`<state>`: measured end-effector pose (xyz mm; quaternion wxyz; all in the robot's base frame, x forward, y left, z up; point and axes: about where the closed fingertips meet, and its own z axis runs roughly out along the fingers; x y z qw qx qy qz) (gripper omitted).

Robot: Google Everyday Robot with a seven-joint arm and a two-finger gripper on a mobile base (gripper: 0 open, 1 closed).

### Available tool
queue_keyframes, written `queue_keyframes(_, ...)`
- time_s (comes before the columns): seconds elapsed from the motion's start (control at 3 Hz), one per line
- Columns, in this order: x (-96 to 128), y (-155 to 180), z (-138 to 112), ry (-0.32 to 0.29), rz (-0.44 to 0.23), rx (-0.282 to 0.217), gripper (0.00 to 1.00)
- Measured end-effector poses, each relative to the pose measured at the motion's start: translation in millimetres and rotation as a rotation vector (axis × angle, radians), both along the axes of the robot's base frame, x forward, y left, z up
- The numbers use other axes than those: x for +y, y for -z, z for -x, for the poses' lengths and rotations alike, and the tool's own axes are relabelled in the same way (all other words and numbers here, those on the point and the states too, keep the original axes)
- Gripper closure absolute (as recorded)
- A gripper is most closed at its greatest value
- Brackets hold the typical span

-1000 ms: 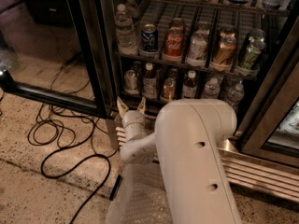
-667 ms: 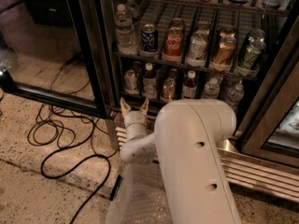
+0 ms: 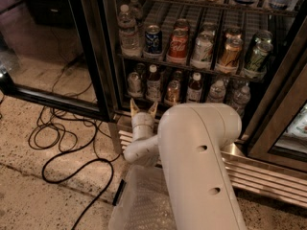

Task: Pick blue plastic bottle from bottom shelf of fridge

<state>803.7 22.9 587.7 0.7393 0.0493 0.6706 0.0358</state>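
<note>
Two pale fingertips point(image 3: 133, 105) of the hand point(image 3: 143, 107) stand spread in a V with nothing between them: the hand is open and empty. It sits low at the mouth of the fridge point(image 3: 96, 56), just in front of the front edge of the desk point(image 3: 162, 104), which is the lowest wire rack, and close to that rack's front left corner. The fingers point inward, toward the back edge.

Straight beyond the fingertips, a shade toward the right edge of the desk, stands the blue plastic bottle point(image 3: 153, 84). It is upright, its long axis vertical, white cap on top and a pale label band round a dark body. It stands just behind the front edge, in the second lane from the left edge, apart from the hand and not yet touched.

It has close neighbours: a silvery container point(image 3: 134, 84) in the lane toward the left edge, and a can point(image 3: 172, 92) in the lane toward the right. Another white-capped dark bottle point(image 3: 194, 87) stands further right again and could be mistaken for the target.

As I judge it, the coming move turns on a short reach forward and slightly up, nudged a little right, so that the open fingers pass either side of the upright body. The gaps on each side look narrow, so a finger may brush a neighbour.
</note>
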Motion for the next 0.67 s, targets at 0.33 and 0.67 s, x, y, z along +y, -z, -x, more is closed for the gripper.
queue_keyframes(0.33,-7.0,-3.4,-11.4,0.024,-0.002,-0.008,0.3)
queue_keyframes(0.67,-12.3,-5.8,-20.6,0.04,0.0,-0.014,0.31)
